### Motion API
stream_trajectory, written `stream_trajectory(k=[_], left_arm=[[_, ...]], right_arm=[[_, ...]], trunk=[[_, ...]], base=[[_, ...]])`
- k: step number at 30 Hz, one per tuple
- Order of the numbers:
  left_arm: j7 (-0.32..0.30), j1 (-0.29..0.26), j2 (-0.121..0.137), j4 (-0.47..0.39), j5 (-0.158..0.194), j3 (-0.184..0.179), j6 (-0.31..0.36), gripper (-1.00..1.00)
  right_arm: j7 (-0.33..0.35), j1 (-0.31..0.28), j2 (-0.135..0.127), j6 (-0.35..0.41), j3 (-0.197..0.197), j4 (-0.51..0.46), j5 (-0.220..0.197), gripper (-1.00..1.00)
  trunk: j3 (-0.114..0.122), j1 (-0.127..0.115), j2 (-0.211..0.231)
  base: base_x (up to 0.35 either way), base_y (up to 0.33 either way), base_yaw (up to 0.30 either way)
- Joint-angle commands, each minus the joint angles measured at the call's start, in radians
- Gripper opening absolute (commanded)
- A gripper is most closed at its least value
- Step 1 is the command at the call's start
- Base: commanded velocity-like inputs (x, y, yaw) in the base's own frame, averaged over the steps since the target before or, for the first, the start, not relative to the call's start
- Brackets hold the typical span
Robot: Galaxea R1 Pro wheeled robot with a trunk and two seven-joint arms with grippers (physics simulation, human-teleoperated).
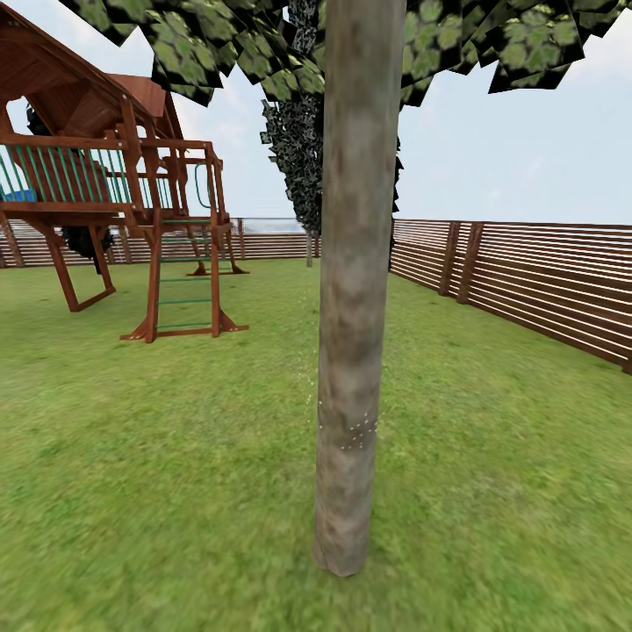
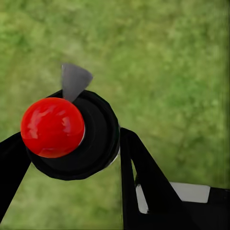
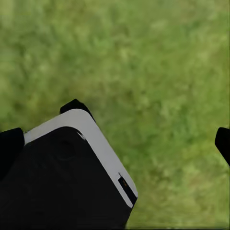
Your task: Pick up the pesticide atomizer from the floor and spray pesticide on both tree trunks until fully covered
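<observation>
The left claw (image 2: pixel 72 143) is closed around the pesticide atomizer (image 2: pixel 72 136), its black fingers pressed to either side of the dark body, with the red cap and grey nozzle tab facing the wrist camera and lawn beyond. The right claw (image 3: pixel 115 139) hangs wide apart over grass with nothing between its fingers.

The main risk, as I judge it, is patchy coverage. The tree trunk (image 1: pixel 355 281) stands close and fills the middle of the head view from lawn to canopy, yet only a faint scatter of pale specks shows low on it. The nozzle looks aimed at grass, not bark, so spray could be wasted on the lawn. Parts of the trunk high up or round the back are easily missed. The atomizer could also twist in the grip while the arm swings.

The grass lawn (image 1: pixel 175 456) is flat and open, ringed by a brown slat fence (image 1: pixel 527 281), with a wooden play tower (image 1: pixel 114 193) off to the left and a dark narrow tree (image 1: pixel 298 158) behind.
</observation>
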Motion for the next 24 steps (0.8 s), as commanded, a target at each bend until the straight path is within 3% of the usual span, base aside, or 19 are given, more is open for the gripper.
stream_trajectory(k=[1,9,24], left_arm=[[-0.004,-0.001,-0.003,0.001,0.011,-0.006,-0.003,-1.0],[-0.004,-0.001,-0.026,0.001,0.011,-0.006,-0.002,-1.0],[-0.004,-0.002,-0.071,0.0,0.011,-0.005,-0.003,-1.0]], right_arm=[[0.003,-0.001,0.009,0.004,-0.003,0.001,-0.001,1.0],[0.003,-0.001,0.044,0.008,-0.003,0.005,-0.002,1.0],[0.002,-0.001,0.048,0.01,-0.005,0.005,0.0,1.0]], trunk=[[-0.002,0.0,-0.002],[-0.002,0.0,-0.002],[-0.002,0.0,-0.002]], base=[[0.0,0.0,0.0],[0.0,0.0,0.0],[0.0,0.0,0.0]])
